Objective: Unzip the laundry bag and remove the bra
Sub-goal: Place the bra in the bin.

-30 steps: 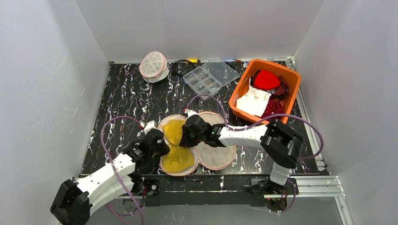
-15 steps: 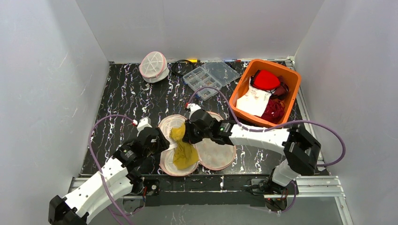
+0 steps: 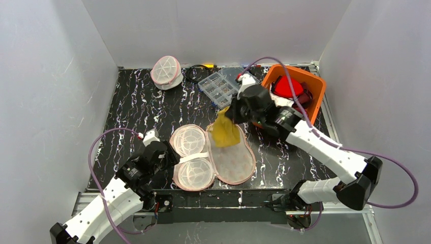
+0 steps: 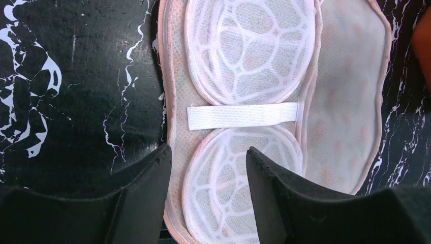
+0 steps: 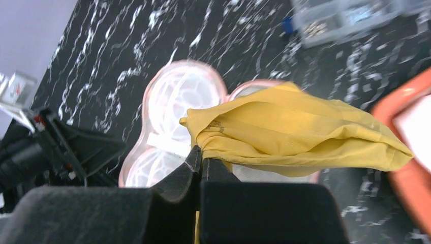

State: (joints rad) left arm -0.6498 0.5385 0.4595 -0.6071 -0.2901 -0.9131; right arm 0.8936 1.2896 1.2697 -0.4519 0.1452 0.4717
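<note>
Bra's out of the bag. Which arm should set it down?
Right. The right tool is shut on the yellow bra, lifted clear of the open mesh bag. The left tool stands open and empty over the bag's near end.

We see two arms of one make. Our left arm (image 3: pixel 114 192) and right arm (image 3: pixel 325 150) both wear smooth white shells over the long links, with chunky black housings at the joints. A thin purple cable (image 3: pixel 417 187) runs loose beside each arm, ending at a small red-and-white plug (image 3: pixel 241 78) by the wrist. The left pincer (image 4: pixel 208 151) has broad matte-black fingers (image 4: pixel 142 195) with bevelled inner edges. The right pincer (image 5: pixel 201 155) is the same dull black, blocky behind its narrow tips.
</note>
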